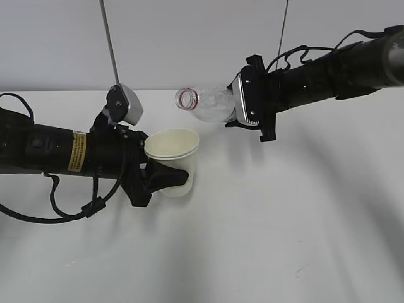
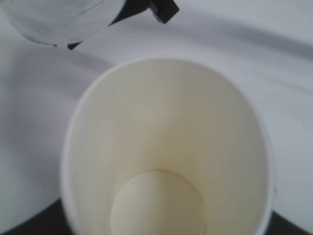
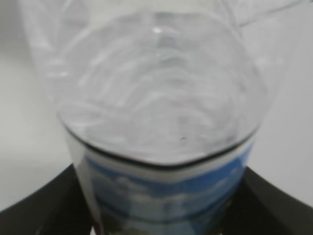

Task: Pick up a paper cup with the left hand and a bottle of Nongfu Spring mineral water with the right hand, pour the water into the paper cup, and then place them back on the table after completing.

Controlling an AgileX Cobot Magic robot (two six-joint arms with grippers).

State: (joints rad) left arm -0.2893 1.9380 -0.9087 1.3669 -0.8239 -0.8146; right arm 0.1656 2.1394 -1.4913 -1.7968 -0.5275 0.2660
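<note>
Your left hand [image 1: 165,178] grips the paper cup [image 1: 173,158] above the table [image 1: 284,221]; your right hand [image 1: 243,117] clamps the tipped bottle [image 1: 208,104] beside it.

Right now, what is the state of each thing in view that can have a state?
paper cup: held off the table, tilted, mouth open, looks empty and dry inside.
bottle: held tipped about sideways, cap off, mouth above the cup's rim; no stream seen.
water: none to be seen.
left hand: closed on the paper cup.
right hand: closed on the bottle.
table: nothing resting on it.
</note>
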